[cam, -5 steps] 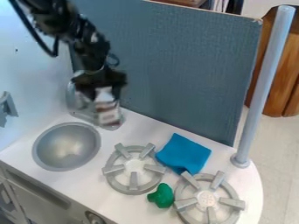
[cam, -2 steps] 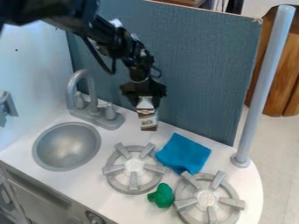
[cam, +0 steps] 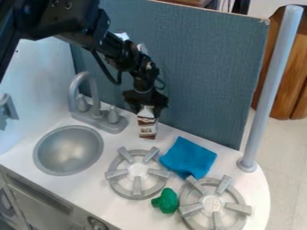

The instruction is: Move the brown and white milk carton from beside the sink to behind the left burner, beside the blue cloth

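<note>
The gripper (cam: 146,107) hangs at the back of the counter, in front of the blue-grey panel and to the right of the faucet. It is shut on the upper part of a small brown-and-white carton (cam: 147,125), which is upright with its lower end at or just over the white counter; whether it touches cannot be told. In front of the carton lies the left burner (cam: 137,174). A blue cloth (cam: 188,158) is to the carton's right, and a green toy (cam: 166,201) sits between the two burners.
A grey faucet (cam: 96,110) stands behind the round sink (cam: 68,150) at the left. The right burner (cam: 212,205) is near the front right. A grey post (cam: 271,90) rises at the right edge, and the panel (cam: 198,67) closes off the back.
From in front of the faucet, the gripper has moved right with the carton, then slightly lower. The faucet has come into view. The cloth, green toy and burners have not moved.
</note>
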{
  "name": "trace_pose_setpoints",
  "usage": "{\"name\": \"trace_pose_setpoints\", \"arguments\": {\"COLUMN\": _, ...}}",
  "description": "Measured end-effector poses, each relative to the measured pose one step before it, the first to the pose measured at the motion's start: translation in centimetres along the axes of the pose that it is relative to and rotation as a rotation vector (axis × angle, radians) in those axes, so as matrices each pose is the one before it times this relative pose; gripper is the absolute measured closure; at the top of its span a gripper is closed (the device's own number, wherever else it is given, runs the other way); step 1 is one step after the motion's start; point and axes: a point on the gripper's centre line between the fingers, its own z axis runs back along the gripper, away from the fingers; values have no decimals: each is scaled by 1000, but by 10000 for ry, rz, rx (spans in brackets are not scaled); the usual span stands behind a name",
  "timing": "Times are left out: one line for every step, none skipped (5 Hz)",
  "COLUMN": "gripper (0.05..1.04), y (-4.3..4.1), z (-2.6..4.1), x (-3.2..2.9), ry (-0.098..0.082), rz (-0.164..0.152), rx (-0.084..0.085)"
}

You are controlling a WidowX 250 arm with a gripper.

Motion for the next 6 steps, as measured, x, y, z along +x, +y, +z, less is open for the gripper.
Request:
{"name": "trace_pose_setpoints", "arguments": {"gripper": 76, "y": 155, "z": -60, "x": 276, "ry": -188, "rz": -145, "rx": 58}}
{"name": "trace_pose_setpoints", "arguments": {"gripper": 79, "y": -39, "z": -146, "x": -55, "ry": -134, "rz": -128, "rx": -38}}
{"name": "trace_pose_setpoints", "arguments": {"gripper": 83, "y": 144, "z": -399, "x": -921, "ry": 89, "rz": -81, "rx": 13}}
{"name": "trace_pose_setpoints", "arguments": {"gripper": 83, "y": -52, "z": -253, "x": -892, "ry": 170, "rz": 28, "rx": -61}}
{"name": "trace_pose_setpoints", "arguments": {"gripper": 83, "y": -71, "z": -302, "x": -860, "ry": 126, "rz": -2, "rx": -76}}
{"name": "trace_pose_setpoints", "arguments": {"gripper": 83, "y": -16, "z": 39, "x": -86, "ry": -58, "rz": -35, "rx": -24}}
